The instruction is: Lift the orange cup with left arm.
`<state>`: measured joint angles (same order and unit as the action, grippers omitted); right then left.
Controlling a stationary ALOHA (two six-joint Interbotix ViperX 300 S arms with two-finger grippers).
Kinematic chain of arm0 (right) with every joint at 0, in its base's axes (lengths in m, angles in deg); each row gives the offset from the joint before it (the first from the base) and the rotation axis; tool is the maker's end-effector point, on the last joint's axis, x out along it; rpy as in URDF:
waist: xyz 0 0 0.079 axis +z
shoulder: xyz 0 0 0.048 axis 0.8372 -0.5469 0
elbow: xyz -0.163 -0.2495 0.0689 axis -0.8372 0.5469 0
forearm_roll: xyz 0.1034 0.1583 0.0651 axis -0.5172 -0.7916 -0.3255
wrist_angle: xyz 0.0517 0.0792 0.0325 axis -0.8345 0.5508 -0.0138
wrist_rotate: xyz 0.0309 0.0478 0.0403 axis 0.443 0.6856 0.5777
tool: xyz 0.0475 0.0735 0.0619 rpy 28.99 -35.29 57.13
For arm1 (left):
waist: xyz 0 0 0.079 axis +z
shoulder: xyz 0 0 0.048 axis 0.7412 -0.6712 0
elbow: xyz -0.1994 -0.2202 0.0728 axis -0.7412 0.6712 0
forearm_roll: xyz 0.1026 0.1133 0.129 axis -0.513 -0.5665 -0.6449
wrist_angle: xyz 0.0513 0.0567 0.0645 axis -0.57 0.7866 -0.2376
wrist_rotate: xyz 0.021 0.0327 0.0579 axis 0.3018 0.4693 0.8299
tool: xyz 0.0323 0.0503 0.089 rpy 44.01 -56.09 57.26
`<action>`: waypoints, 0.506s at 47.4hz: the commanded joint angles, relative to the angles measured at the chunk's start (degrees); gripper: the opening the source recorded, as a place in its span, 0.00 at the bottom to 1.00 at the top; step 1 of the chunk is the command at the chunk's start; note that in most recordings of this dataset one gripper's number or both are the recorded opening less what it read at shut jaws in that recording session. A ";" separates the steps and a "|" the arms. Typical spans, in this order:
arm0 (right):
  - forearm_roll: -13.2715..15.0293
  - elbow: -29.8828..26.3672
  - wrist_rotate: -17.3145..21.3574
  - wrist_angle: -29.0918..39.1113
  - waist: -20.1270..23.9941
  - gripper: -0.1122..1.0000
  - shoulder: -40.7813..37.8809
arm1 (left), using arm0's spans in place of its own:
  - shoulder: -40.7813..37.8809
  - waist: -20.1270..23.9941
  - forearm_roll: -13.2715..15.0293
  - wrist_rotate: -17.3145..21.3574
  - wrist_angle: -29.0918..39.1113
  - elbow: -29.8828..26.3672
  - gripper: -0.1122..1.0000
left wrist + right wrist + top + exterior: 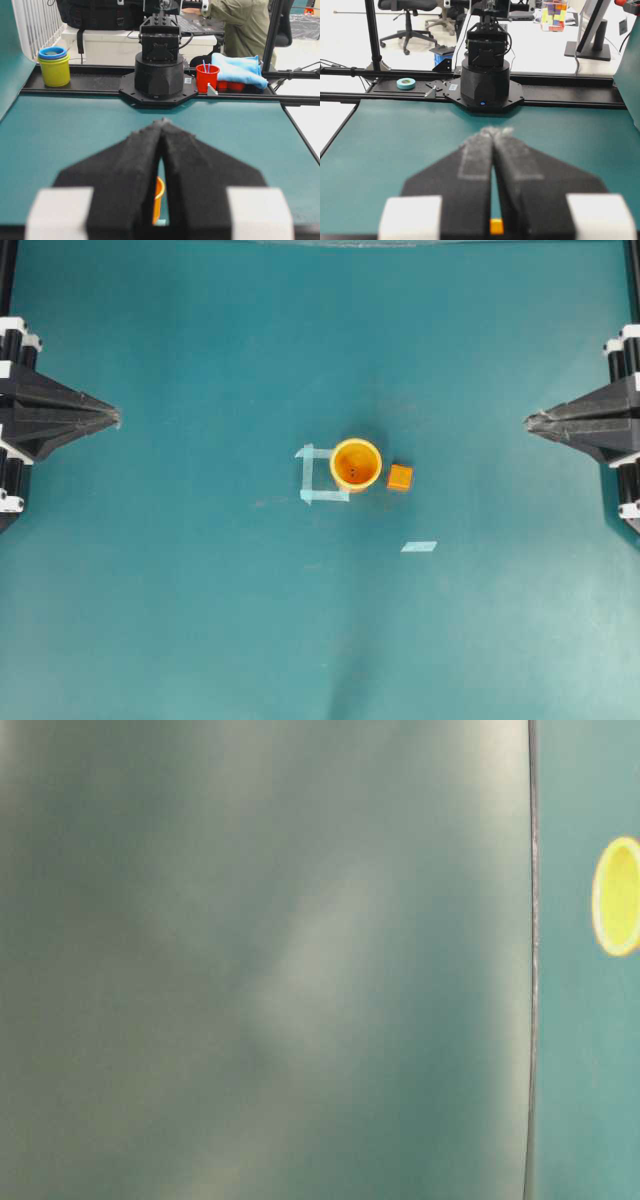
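Observation:
The orange cup (355,464) stands upright at the middle of the teal table, on the right side of a square of pale tape (318,480). A sliver of the cup (158,197) shows through the slit between my left fingers, and its yellow rim (617,896) appears at the right edge of the table-level view. My left gripper (115,419) rests shut and empty at the far left, well away from the cup. My right gripper (528,421) sits shut and empty at the far right. Their tips also meet in the wrist views: left gripper (162,121), right gripper (494,131).
A small orange cube (399,477) lies just right of the cup and shows in the right wrist view as the cube (496,226). A loose tape strip (419,546) lies nearer the front. Each wrist view shows the opposite arm's base (159,70), base (484,80).

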<state>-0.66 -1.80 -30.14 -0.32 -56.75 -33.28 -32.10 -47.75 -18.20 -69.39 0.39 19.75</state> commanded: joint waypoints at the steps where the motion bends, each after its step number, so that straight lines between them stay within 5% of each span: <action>1: 0.00 -1.67 -0.18 -0.18 0.09 0.10 -0.09 | -0.18 0.00 -0.88 0.70 2.20 -1.14 0.10; 24: 0.88 -3.25 -0.35 1.49 0.00 0.10 -0.09 | -1.05 0.09 -0.88 -0.35 8.17 -1.85 0.10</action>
<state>0.13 -3.47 -30.40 1.35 -56.75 -33.28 -32.18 -47.75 -18.90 -69.65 8.65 19.57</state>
